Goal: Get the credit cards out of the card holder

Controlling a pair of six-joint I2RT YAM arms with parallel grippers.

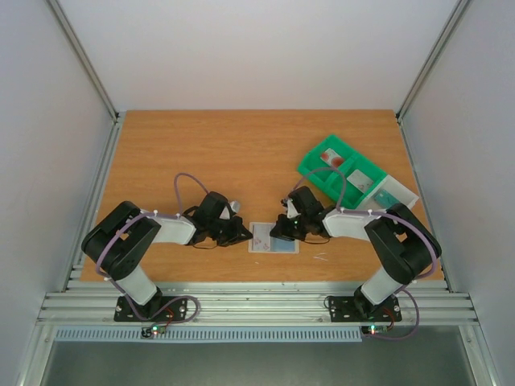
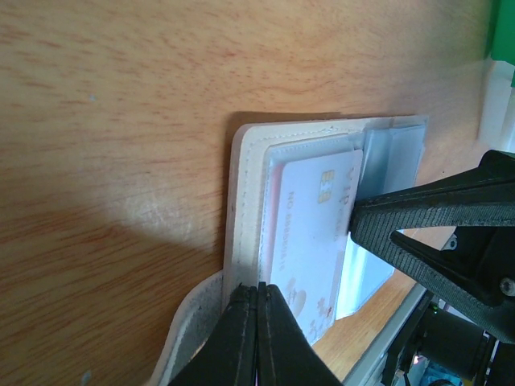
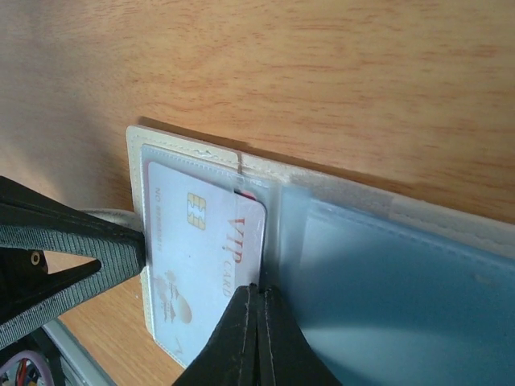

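Both pincers are clenched. Left gripper (image 2: 257, 291) tips sit on the card holder's (image 2: 244, 201) stitched edge. Right gripper (image 3: 259, 291) tips sit at the VIP card's (image 3: 201, 257) long edge; we can't tell if it's nipped or just nudged. Holder lies open btwn the arms, near the front of the wooden table (image 1: 201, 153). We'd pin it w/ left and slide the card out flat along the sleeve. Smooth wood, prob. slippery. Green tray (image 1: 322, 178) is back right, white walls on 3 sides.
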